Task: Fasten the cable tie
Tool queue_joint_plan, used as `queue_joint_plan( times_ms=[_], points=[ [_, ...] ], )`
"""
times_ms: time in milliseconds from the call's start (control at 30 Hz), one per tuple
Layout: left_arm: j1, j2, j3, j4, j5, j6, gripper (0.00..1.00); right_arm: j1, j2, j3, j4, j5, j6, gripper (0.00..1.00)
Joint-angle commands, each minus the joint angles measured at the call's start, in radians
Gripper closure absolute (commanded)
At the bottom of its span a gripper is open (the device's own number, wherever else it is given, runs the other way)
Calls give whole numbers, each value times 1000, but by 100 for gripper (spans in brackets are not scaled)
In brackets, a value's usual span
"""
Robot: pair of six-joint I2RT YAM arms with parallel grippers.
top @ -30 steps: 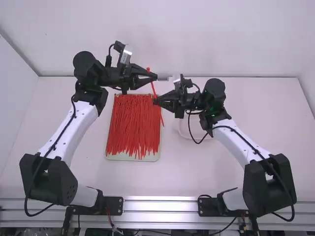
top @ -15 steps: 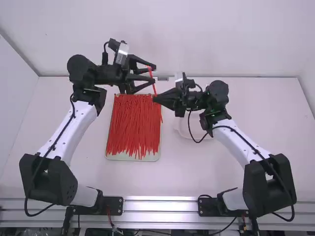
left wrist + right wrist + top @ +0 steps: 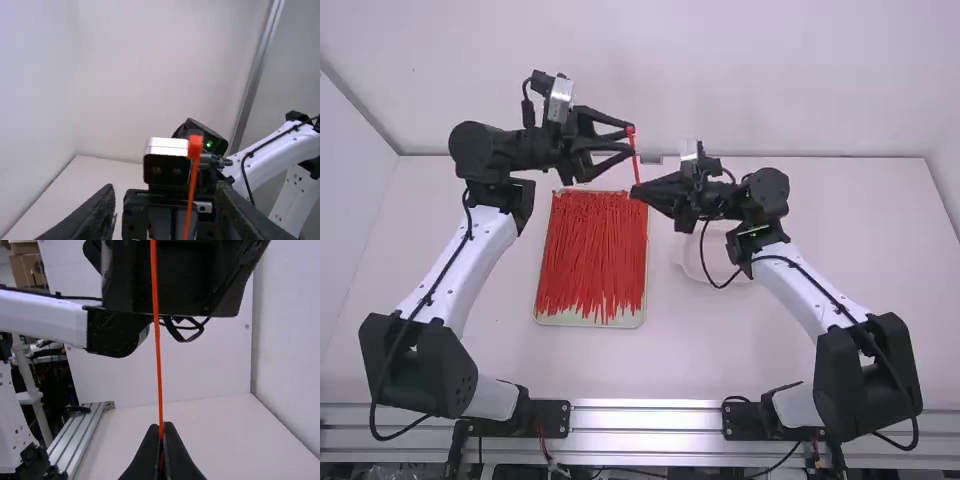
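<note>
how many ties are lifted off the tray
1. One tie stands upright in the shut right gripper, its top between the fingers of the open left gripper, above the tray's far edge. The rest lie piled on the tray; some may be hidden.

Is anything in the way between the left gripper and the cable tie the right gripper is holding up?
Nothing visible does. The cable tie stands upright between the open fingers of the left gripper, with bare space on either side of it. The right gripper pinches its lower end.
</note>
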Motion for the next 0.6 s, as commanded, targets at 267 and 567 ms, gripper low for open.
queue_joint_plan(
  times_ms=[267, 567],
  points=[
    [6, -11, 3, 12, -32, -27, 72, 23, -1, 27, 5, 27, 5, 100],
    [1, -11, 3, 39, -37, -48, 80, 23, -1, 27, 5, 27, 7, 100]
  ],
)
